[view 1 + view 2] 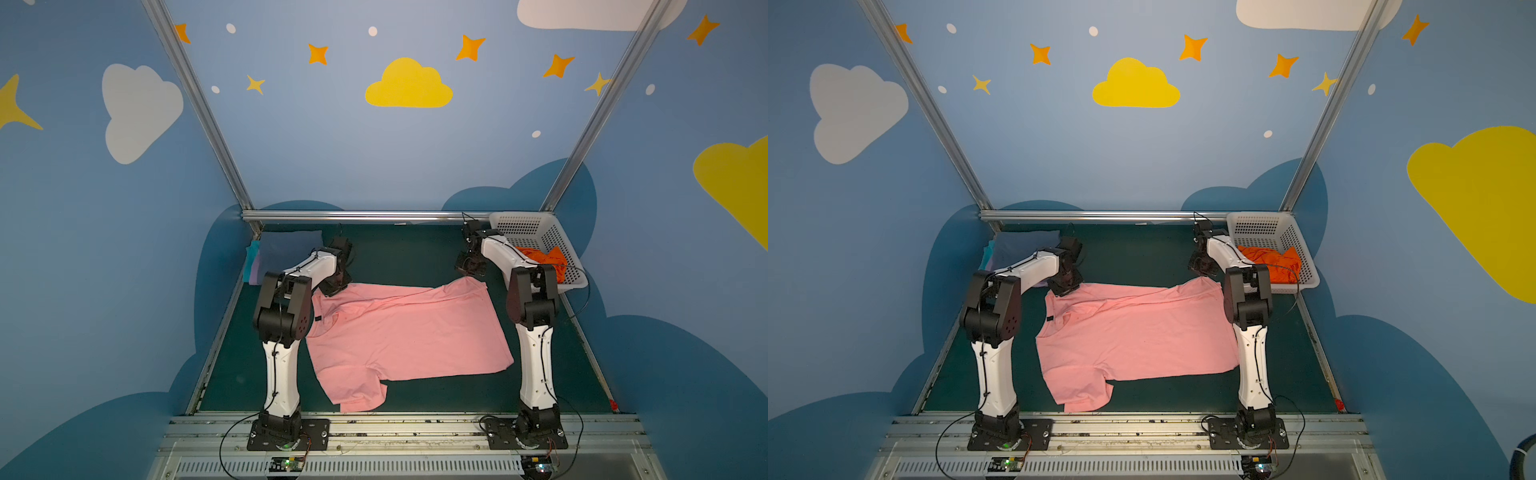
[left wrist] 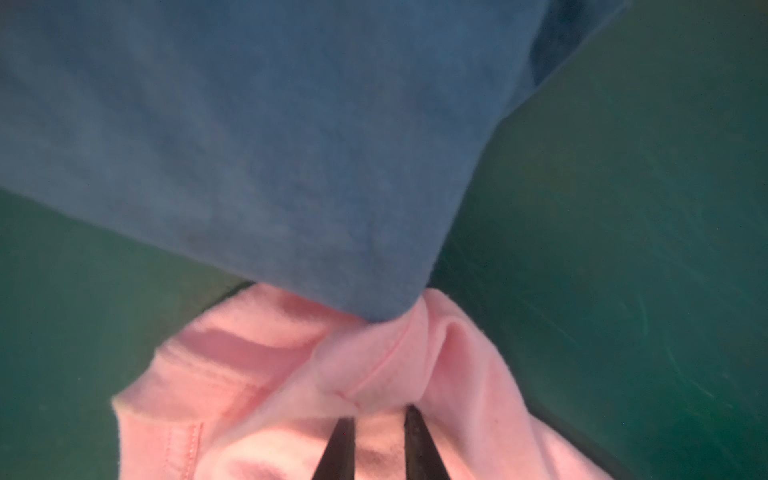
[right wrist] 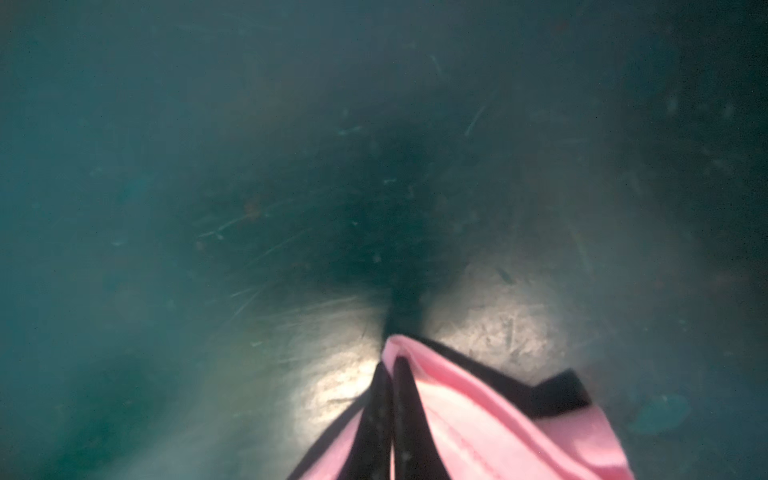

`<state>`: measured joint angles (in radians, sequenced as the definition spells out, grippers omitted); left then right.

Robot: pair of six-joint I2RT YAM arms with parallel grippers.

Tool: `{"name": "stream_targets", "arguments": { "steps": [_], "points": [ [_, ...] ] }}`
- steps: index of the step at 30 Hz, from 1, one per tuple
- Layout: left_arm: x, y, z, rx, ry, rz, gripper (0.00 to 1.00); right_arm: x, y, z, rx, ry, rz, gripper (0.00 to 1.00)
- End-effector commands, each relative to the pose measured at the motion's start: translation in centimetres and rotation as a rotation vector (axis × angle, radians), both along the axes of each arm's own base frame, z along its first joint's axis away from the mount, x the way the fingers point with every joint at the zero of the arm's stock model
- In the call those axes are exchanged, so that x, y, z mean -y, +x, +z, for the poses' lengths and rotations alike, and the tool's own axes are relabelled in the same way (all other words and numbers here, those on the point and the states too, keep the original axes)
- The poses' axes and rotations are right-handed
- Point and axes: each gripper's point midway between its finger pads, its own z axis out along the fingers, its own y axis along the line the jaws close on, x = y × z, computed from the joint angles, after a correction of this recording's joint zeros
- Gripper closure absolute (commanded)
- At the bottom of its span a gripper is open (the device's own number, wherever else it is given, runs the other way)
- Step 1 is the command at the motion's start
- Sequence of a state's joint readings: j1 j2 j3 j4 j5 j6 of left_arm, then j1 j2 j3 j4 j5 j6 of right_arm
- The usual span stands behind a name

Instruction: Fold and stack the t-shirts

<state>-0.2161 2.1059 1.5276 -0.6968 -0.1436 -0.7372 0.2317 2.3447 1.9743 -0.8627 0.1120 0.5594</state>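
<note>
The bench (image 1: 415, 253) carries the pink tee (image 1: 407, 332) spread mid-bench, its long axis left to right, neck left, hem right, one sleeve toward the near edge. The basket (image 1: 523, 226) at the far right holds an orange tee (image 1: 544, 255). At the far left lies a folded stack topped by a blue tee (image 1: 286, 245); its corner overlaps bunched pink cloth. The right gripper (image 3: 390, 365) is clamped on the tee's far right corner. The left gripper (image 2: 380, 415) has its jaws narrowly apart with pink cloth between them; whether it grips is unclear.

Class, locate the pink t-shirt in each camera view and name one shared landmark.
Top view: pink t-shirt spread at centre, low in picture.
Top view: same place.
Left wrist: pink t-shirt at the blue shirt corner.
Right wrist: pink t-shirt draped over the right gripper.
Shared landmark: green mat.
</note>
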Motion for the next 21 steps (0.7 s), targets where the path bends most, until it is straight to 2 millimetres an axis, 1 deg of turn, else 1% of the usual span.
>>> {"name": "stream_targets", "arguments": {
  "steps": [1,3,4,6,8,10,12,14,17,20,21],
  "points": [
    [-0.9,-1.5,-2.2,-0.081,0.02,0.007,0.79,-0.6,1.6,5.4,0.114,0.03,0.025,1.0],
    [-1.0,-1.6,-2.4,-0.086,0.023,0.011,0.79,-0.5,1.7,8.3,0.171,0.037,0.03,1.0],
    [-1.1,-1.6,-2.5,-0.089,0.023,0.013,0.79,-0.4,1.6,9.4,0.194,0.039,0.03,1.0],
    [-1.3,-1.6,-2.8,-0.094,0.025,0.021,0.8,-0.3,0.8,11.8,0.247,0.047,0.03,1.0],
    [-1.5,-1.7,-3.1,-0.1,0.027,0.029,0.8,0.0,-0.3,13.1,0.284,0.056,0.024,1.0],
    [-1.9,-1.8,-3.3,-0.106,0.029,0.038,0.82,0.6,-2.0,13.7,0.305,0.063,0.008,1.0],
    [-2.2,-1.7,-3.2,-0.104,0.018,0.044,0.83,1.1,-4.0,13.4,0.306,0.065,-0.004,1.0],
    [-2.8,-1.8,-2.9,-0.101,0.032,0.057,0.85,2.0,-6.6,12.3,0.292,0.062,-0.026,1.0],
    [-4.0,-2.0,-2.5,-0.103,0.033,0.081,0.87,3.5,-10.6,10.0,0.257,0.05,-0.066,1.0],
    [-5.1,-2.3,-2.1,-0.095,0.026,0.108,0.87,5.4,-14.4,7.1,0.202,0.052,-0.119,1.0],
    [-5.3,-2.3,-2.0,-0.092,0.025,0.112,0.87,6.1,-15.6,6.1,0.18,0.057,-0.142,0.96]
  ]
}}
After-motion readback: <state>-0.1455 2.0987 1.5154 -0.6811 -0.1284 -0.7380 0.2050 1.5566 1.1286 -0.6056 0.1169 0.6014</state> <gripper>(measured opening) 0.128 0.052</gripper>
